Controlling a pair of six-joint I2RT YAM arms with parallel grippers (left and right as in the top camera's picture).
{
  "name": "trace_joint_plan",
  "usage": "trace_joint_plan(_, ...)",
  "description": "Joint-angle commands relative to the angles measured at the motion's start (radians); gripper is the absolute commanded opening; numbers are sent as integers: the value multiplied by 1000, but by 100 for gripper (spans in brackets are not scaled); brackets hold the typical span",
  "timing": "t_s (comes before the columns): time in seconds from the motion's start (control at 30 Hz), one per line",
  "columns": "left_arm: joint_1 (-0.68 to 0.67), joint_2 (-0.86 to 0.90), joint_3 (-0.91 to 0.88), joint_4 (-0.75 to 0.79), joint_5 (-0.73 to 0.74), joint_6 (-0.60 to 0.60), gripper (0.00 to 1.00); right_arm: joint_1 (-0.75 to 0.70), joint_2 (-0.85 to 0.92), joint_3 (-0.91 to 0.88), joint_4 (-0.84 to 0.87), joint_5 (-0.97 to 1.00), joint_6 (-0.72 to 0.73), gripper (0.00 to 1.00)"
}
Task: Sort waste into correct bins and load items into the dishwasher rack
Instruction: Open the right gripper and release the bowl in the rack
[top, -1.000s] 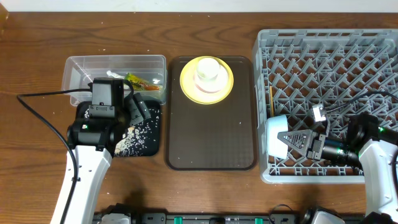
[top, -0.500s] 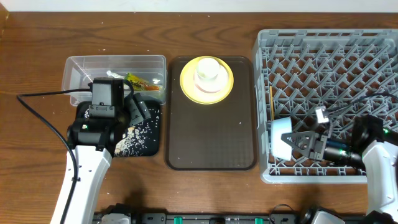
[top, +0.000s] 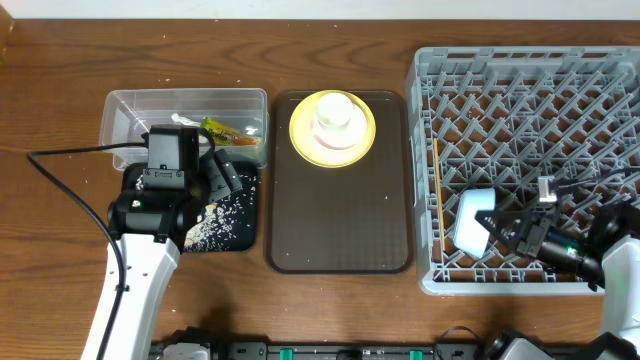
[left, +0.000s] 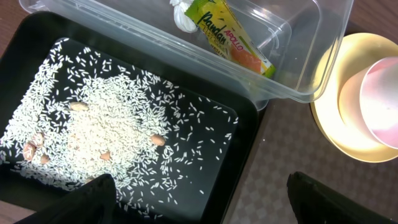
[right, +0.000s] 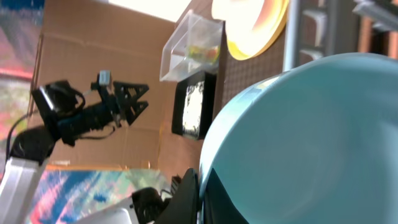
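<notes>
The serving tray (top: 340, 225) lies bare over its near half; the yellow plate (top: 303, 140) and cup (top: 335, 112) block the far end. The left gripper (top: 222, 172) hangs spread over the black tray (top: 248, 238), crowding the clear tub (top: 130, 115). Pegs (top: 540, 110) fill the dishwasher rack (top: 520, 58); the blue bowl (top: 470, 218) and right gripper (top: 495, 222) occupy its near-left corner, chopsticks (top: 437, 170) beside them.

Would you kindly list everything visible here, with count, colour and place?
table: one, brown wood, under everything.
clear tub: one, transparent, rear left.
snack wrapper: one, green-yellow-orange, in tub.
paper wad: one, white, in tub.
black tray: one, black, nearer than tub.
rice grains: many, white, in black tray.
serving tray: one, dark brown, centre.
plate: one, yellow, serving tray's rear.
cup: one, white-pink, on plate.
rack: one, light grey, right.
chopsticks: count unclear, wooden, rack's left side.
bowl: one, light blue, rack's front-left, gripped.
left hand: open, above black tray.
right hand: shut on bowl.
</notes>
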Motion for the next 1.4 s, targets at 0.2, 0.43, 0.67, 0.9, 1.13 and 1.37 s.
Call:
trace_joint_plan(0.2, 4, 5, -7, 3, -12, 17, 91, -133, 0, -14, 9, 186, 69, 6)
trace_joint_plan(0.43, 4, 5, -7, 3, -12, 17, 91, -209, 0, -14, 8, 218, 68, 5)
trace_joint_plan(0.67, 4, 5, -7, 3, -12, 17, 90, -212, 0, -4, 11, 206, 68, 1)
trace_joint_plan(0.9, 4, 5, -7, 3, -12, 17, 91, -212, 0, 44, 56, 172, 69, 1)
trace_joint_plan(1.13, 4, 5, -7, 3, -12, 17, 91, -212, 0, 51, 140, 173, 68, 1)
trace_joint_plan(1.37, 4, 5, -7, 3, -12, 17, 90, -212, 0, 51, 252, 173, 69, 1)
